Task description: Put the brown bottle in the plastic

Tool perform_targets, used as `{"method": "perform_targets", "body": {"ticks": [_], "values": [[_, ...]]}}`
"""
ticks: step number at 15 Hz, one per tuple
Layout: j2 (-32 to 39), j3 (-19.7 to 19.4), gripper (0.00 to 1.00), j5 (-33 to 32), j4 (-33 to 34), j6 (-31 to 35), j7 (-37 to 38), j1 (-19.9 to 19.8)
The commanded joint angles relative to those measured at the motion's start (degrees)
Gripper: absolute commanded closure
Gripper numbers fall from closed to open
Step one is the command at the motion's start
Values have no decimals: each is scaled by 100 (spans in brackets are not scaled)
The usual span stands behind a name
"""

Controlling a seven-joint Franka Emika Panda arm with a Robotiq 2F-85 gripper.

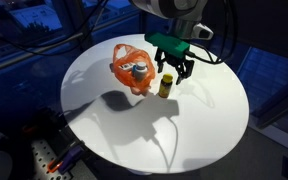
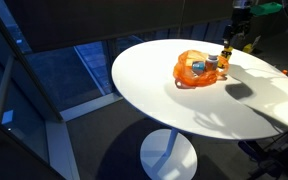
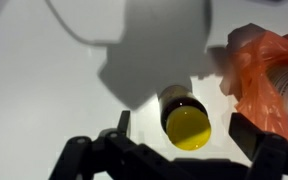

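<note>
A brown bottle [image 1: 165, 86] with a yellow cap stands upright on the round white table [image 1: 154, 120], just beside an orange plastic bag [image 1: 130, 67] that holds a white bottle. My gripper [image 1: 171, 63] hangs open right above the brown bottle, fingers on either side of it, not touching. In the wrist view the yellow cap [image 3: 187, 126] lies between my open fingers [image 3: 184, 133], with the orange bag [image 3: 269, 75] at the right. In an exterior view the bottle [image 2: 224, 66] stands next to the bag [image 2: 196, 70] under my gripper [image 2: 236, 42].
The table edge [image 2: 144, 95] curves round with dark floor and window glass beyond. Cables and equipment [image 1: 49, 155] lie below the table at one side. Bare white tabletop stretches in front of the bag and bottle.
</note>
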Motion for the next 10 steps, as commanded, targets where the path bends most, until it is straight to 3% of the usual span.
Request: {"method": "perform_targets", "body": {"ticks": [1, 2, 6, 8, 10], "values": [[89, 45, 0, 104, 38, 168, -72, -66], [116, 45, 2, 97, 45, 196, -62, -60], [185, 47, 26, 65, 49, 274, -28, -28], [188, 48, 26, 49, 26, 322, -19, -16], [137, 49, 32, 37, -5, 332, -21, -6]]}}
